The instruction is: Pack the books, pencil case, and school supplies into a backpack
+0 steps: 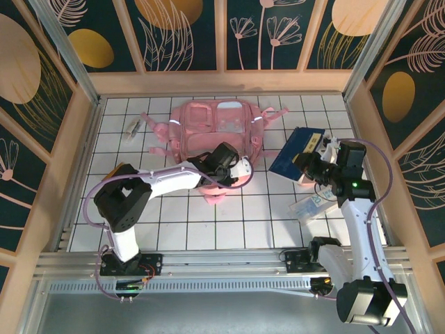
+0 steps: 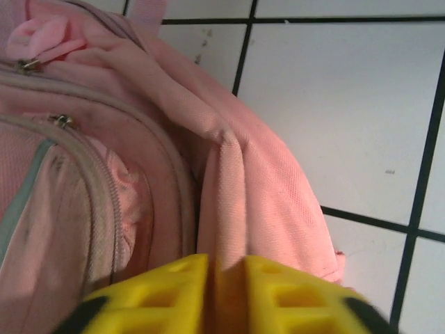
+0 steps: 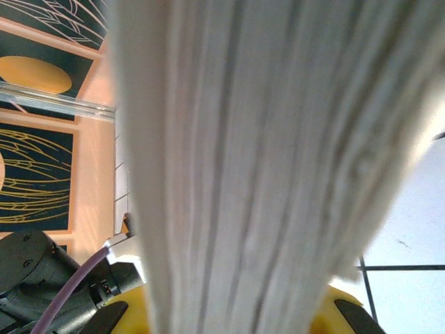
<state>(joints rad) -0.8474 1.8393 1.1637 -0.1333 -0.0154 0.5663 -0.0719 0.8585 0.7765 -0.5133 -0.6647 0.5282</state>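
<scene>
Left gripper (image 2: 226,270) pinches soft pink fabric backpack (image 2: 139,174), right gripper (image 1: 306,167) clamps dark blue softcover book (image 1: 290,152); shallow fabric pinch may slip.

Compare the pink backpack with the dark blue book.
The backpack is pink, soft and rumpled; the book is dark blue and flat. The backpack is far larger than the book. The backpack lies mid-view from above; the book lies to its right. Shared: each is pinched, the backpack's fabric by the left end effector, the book's page edges by the right end effector.
</scene>
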